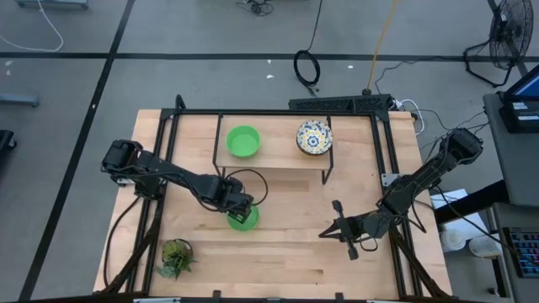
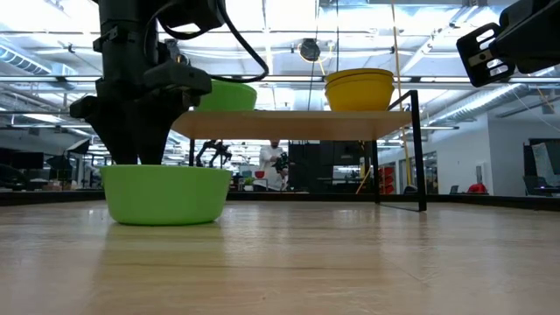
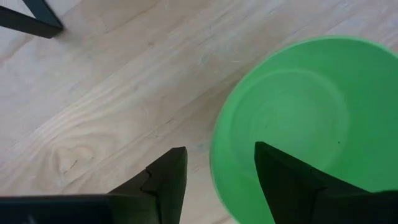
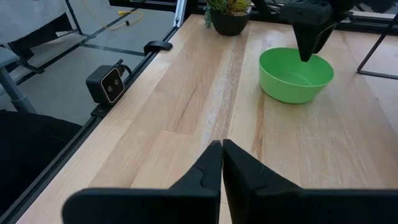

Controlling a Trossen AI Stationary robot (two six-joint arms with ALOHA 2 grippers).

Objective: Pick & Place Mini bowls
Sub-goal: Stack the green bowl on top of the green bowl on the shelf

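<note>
While two bowls already sit up on the small raised shelf (image 1: 278,168) at the back of the table (image 1: 286,252), a third is being dealt with down on the boards, so the job looks partly done at best. No other bowls are in view, so I cannot say how many are left, or whether bowls are going up to the shelf or coming down from it.

Going from left to right: the left gripper (image 1: 245,208) is low over the green bowl on the table (image 1: 243,219), its fingers spread, one outside the near rim and one inside the bowl. The rim lies between them, yet the left wrist view does not show them squeezing it. I judge this to be either a grip about to be taken or one just let go.

Further back, the green bowl on the shelf (image 1: 243,140) sits beside the flowered bowl (image 1: 314,137), apart from each other.

Well off to the right, the right gripper (image 1: 337,231) hangs above bare wood, fingers pressed together and holding nothing.
</note>
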